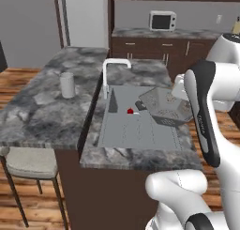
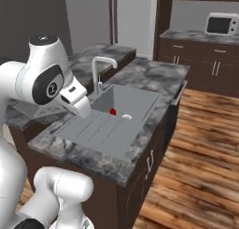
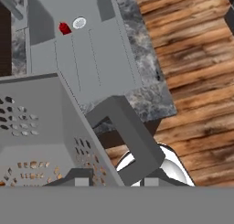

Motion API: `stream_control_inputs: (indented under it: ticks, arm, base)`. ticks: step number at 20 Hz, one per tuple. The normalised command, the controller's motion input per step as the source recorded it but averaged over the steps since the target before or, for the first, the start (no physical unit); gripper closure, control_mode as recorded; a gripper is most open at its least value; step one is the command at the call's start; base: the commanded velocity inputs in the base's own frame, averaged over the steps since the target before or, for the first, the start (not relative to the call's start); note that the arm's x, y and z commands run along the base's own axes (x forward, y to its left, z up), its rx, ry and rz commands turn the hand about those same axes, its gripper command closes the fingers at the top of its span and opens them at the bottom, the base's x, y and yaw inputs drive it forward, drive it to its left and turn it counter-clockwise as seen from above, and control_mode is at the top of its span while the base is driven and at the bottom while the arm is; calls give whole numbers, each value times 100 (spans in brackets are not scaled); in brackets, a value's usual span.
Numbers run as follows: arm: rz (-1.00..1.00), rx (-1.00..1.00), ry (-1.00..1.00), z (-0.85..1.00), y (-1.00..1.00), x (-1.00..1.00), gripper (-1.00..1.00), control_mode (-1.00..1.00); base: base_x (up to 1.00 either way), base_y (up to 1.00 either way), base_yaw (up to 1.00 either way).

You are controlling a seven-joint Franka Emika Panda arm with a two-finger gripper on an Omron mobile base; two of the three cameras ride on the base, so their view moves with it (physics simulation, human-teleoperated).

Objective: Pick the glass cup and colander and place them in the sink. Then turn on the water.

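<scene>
The colander is held clamped by its rim in the pincer, tilted above the right edge of the sink, so the basin is judged to lie below and to the left.

the sink is set in the counter. the colander hangs over the sink's right side. the glass cup stands on the counter, left of the faucet. a small cylinder lies in the basin, near the drain.
</scene>
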Motion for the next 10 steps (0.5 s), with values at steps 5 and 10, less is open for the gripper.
stream_control_inputs:
  ticks: [5,10]
  arm:
    - [0,0,0,0,0,0,100,100]
    - [0,0,0,0,0,0,100,100]
  base:
    - [0,0,50]
    - [0,0,50]
